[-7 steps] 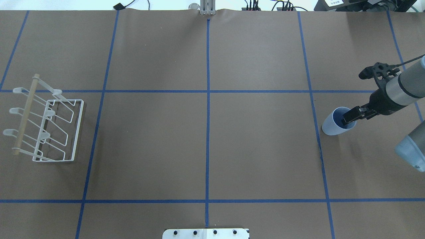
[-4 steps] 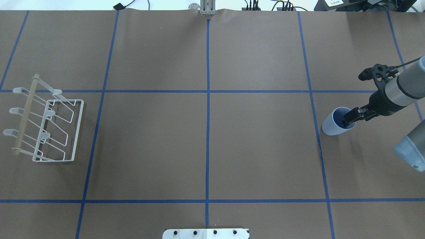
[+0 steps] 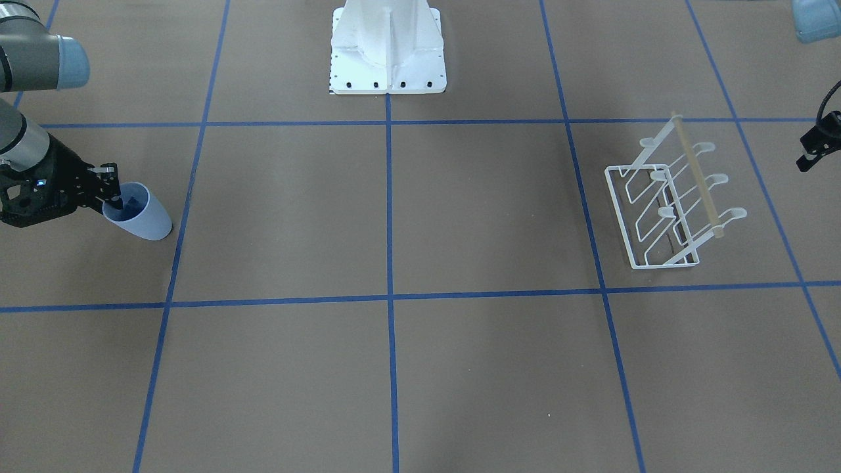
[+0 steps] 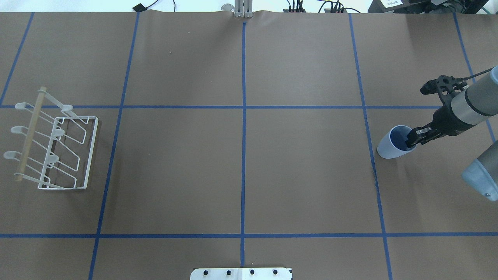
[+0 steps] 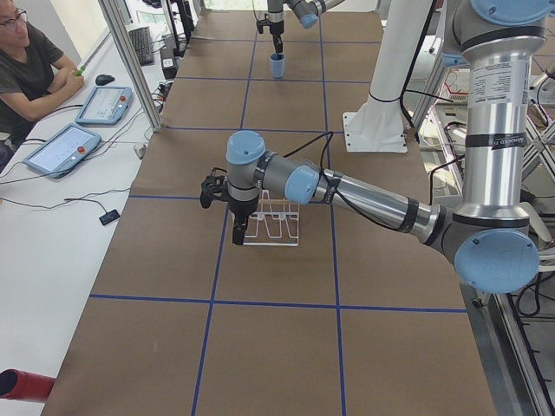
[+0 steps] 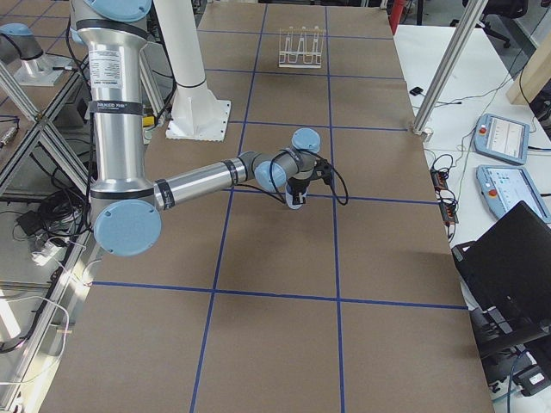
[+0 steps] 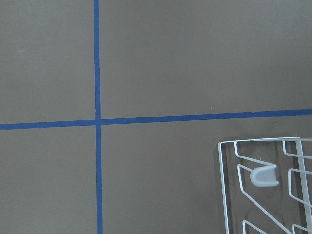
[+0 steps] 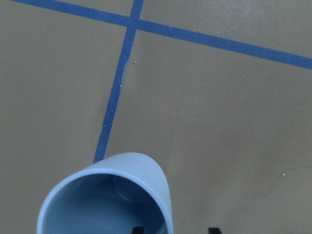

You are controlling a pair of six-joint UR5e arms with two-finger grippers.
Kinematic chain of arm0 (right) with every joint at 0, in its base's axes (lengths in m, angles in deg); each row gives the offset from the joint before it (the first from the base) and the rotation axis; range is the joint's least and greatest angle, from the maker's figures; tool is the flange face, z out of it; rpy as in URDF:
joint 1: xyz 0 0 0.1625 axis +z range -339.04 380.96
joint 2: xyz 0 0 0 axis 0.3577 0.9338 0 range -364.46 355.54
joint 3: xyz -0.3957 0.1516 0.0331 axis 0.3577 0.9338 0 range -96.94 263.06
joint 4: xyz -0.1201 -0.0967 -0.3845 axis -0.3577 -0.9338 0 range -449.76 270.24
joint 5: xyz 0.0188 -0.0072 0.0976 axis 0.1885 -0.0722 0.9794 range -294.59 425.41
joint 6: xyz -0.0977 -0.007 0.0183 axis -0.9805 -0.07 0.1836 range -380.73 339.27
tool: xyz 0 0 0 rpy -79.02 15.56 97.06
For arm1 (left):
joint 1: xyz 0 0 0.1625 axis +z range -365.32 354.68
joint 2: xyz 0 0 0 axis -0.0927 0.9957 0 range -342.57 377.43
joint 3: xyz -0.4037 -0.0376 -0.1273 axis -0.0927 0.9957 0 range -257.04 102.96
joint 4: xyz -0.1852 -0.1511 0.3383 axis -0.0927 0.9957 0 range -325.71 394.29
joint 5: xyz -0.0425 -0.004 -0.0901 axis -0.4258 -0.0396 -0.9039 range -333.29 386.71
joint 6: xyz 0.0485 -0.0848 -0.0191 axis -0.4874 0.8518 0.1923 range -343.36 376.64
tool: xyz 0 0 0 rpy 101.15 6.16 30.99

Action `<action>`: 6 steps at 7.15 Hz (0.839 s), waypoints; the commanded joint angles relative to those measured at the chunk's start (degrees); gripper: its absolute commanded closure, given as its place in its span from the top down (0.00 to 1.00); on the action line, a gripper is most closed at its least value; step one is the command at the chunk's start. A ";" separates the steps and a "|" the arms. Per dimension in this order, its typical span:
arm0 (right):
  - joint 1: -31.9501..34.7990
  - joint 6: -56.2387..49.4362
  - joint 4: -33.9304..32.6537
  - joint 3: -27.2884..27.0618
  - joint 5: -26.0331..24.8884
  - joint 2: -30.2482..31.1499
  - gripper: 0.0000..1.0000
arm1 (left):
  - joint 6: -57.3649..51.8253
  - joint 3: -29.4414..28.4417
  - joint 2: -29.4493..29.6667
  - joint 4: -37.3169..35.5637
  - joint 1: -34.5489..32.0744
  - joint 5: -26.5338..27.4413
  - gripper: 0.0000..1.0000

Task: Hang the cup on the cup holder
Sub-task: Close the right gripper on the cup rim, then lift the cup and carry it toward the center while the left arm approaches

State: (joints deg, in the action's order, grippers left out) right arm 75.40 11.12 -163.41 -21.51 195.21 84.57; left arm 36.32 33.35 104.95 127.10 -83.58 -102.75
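Note:
The pale blue cup (image 4: pixel 389 149) stands at the table's right side, also in the front-facing view (image 3: pixel 144 220) and the right wrist view (image 8: pixel 146 175). My right gripper (image 4: pixel 411 139) is at its rim. One fingertip is inside the cup and one outside, and the jaws stand partly apart around the wall. The white wire cup holder (image 4: pixel 91 151) with its wooden rod (image 4: pixel 30 134) sits at the far left, also in the front-facing view (image 3: pixel 617 210) and the left wrist view (image 7: pixel 258 141). My left gripper (image 5: pixel 238 232) hovers beside the holder. I cannot tell whether it is open.
Brown paper with blue tape grid lines covers the table. The robot's white base plate (image 3: pixel 387 66) is at the near middle edge. Tablets and cables lie on a side table (image 5: pixel 82 130), where an operator sits.
The right gripper's fingers have drawn back a little towards the cup's near rim and look narrower. The cup and the holder have not moved.

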 commanded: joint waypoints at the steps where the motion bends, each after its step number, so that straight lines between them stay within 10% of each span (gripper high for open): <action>1: 1.09 0.05 -0.09 -2.38 0.37 0.09 0.00 | 0.00 0.00 -0.07 0.01 -0.04 -0.26 0.98; 4: 3.83 5.38 2.17 -6.78 0.64 -1.13 0.00 | 0.18 1.23 2.11 0.18 0.13 -1.40 0.98; 6: 3.48 23.77 16.27 -4.87 0.64 -5.25 0.00 | 4.44 1.23 7.36 0.27 2.31 -4.91 0.98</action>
State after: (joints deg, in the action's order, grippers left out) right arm 79.03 24.12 -155.48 -27.36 195.85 81.72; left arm 37.48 34.52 108.74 127.33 -82.68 -105.90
